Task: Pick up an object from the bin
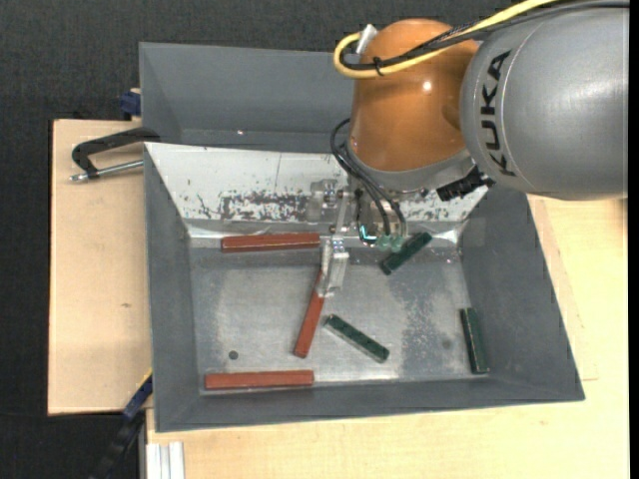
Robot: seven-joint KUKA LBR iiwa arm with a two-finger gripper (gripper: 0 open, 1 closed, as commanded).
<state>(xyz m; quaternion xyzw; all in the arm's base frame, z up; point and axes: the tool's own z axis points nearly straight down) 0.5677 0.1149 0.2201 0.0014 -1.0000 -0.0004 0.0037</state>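
Gripper point(359, 236), under its orange wrist cover, sits low in the grey bin point(170, 297) by the far wall; whether it is open or closed cannot be told. A long red bar point(270, 242) lies just to its view-left, a slanted red stick point(310, 325) starts just beneath it, and a short dark green block point(404, 250) lies just to its view-right. Step judged: settling onto a target, with no grasp visible. Next move calls for closing squarely on one piece, then lifting straight up.
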